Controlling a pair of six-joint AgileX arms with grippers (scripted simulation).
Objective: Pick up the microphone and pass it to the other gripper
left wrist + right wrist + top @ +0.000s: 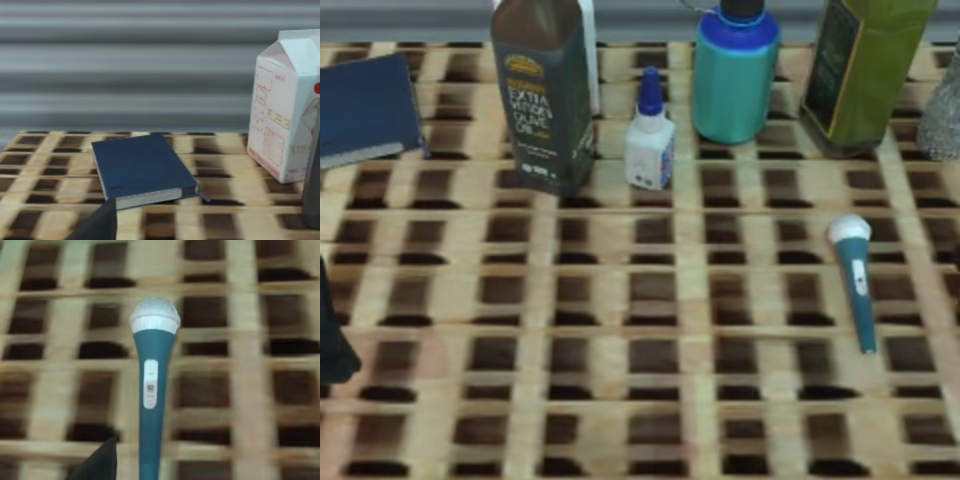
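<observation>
teal and white, the microphone (854, 279) lies flat on the wooden table (650, 330), over on the right side, with its pale round head pointing toward the far bottles and its thin handle pointing toward the near edge. nothing is touching it. the right wrist view looks down on the microphone (151, 385), but the right arm is still off at the right edge of the table, and only one dark fingertip (97, 462) shows beside the handle, and i cannot tell if that hand is open or closed. the left arm (334, 330) is only a dark shape at the left edge of the table, far from the microphone. its own view shows just one dark fingertip (97, 222) too, so i cannot tell about that hand either. behind the microphone stand a white glue bottle (649, 134) with a blue cap, a teal water bottle (735, 75), a dark olive oil bottle (542, 95) and a green bottle (865, 70). a blue notebook (368, 108) lies at the far left, and a white milk carton (287, 105) stands near it.
</observation>
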